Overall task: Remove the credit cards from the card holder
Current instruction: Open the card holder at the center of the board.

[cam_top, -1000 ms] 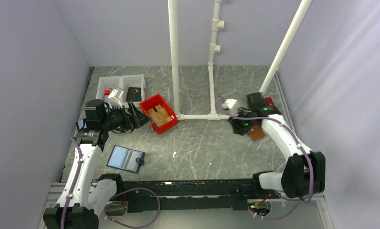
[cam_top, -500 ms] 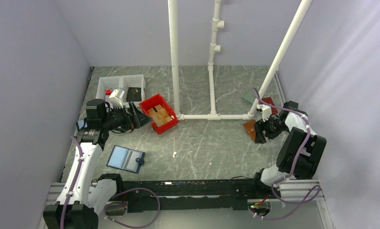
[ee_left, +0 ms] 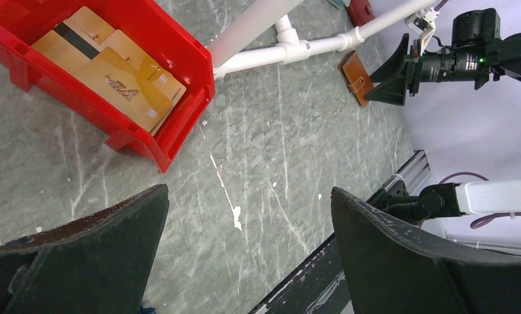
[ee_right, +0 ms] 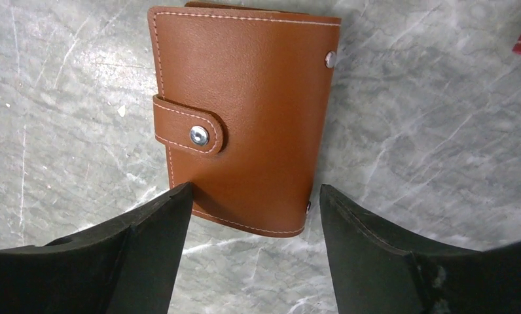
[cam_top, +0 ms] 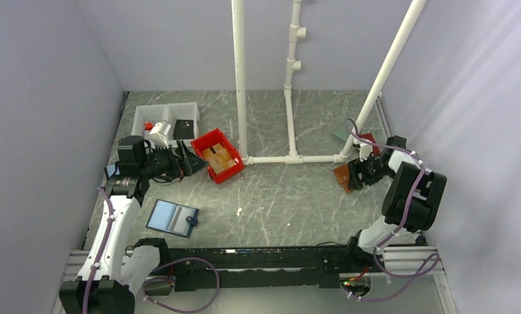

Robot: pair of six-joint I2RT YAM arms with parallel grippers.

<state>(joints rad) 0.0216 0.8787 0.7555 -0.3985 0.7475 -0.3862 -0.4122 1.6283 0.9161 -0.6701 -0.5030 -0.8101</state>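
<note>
The card holder [ee_right: 245, 124] is a brown leather folder, folded closed with its snap strap fastened, so whatever is inside is hidden. It rests on the marble table at the right, near a pipe foot [cam_top: 341, 176], and also shows far off in the left wrist view [ee_left: 356, 78]. My right gripper [ee_right: 256, 196] is open, its fingertips flanking the holder's near edge without closing on it [cam_top: 355, 175]. My left gripper [ee_left: 249, 193] is wide open and holds nothing, hovering beside the red bin [cam_top: 196, 163].
A red bin [ee_left: 179, 52] holds tan cards with a dark stripe. A white tray [cam_top: 140, 118] with small items stands at the back left. A blue-edged folder [cam_top: 172, 218] lies front left. White pipes [cam_top: 271, 159] cross the middle. A red item [cam_top: 368, 139] lies behind the holder.
My right arm swung out to the right and dropped low beside the card holder, and its jaws opened wider. The holder stayed where it was. The left arm stayed still.
</note>
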